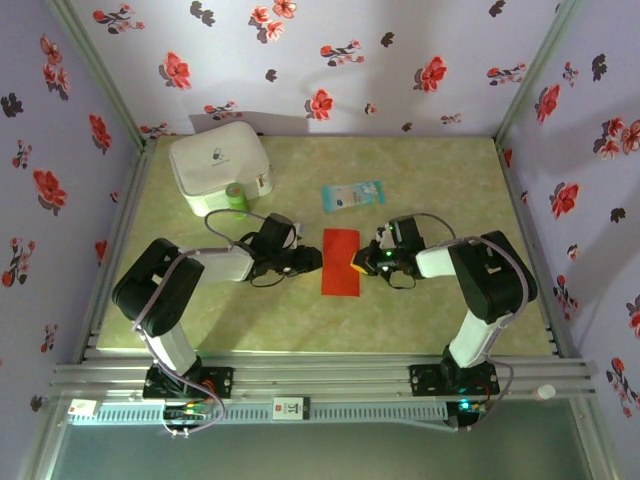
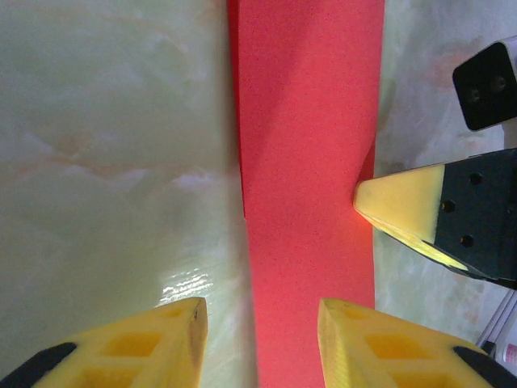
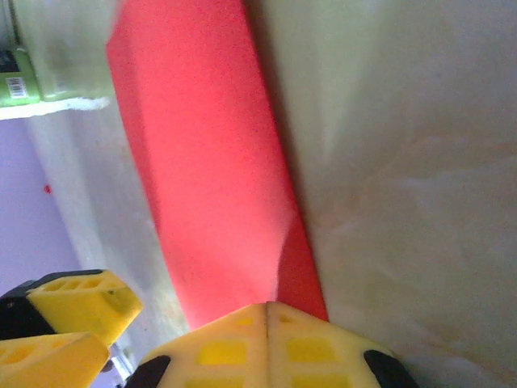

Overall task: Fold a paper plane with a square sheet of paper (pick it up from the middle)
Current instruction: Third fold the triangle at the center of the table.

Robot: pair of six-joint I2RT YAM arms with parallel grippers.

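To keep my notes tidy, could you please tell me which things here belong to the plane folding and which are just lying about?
In the job: red sheet of paper, folded to a strip; left hand, open; right hand, shut at its edge.
Lying about: white case; pale blue packet; small green item.

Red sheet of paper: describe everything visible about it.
The red sheet of paper is thin, plain and bright, apparently folded into a narrow rectangle, a second layer showing along one long edge. It lies on the table. The shut right end effector meets one long edge; the open left end effector straddles the other.
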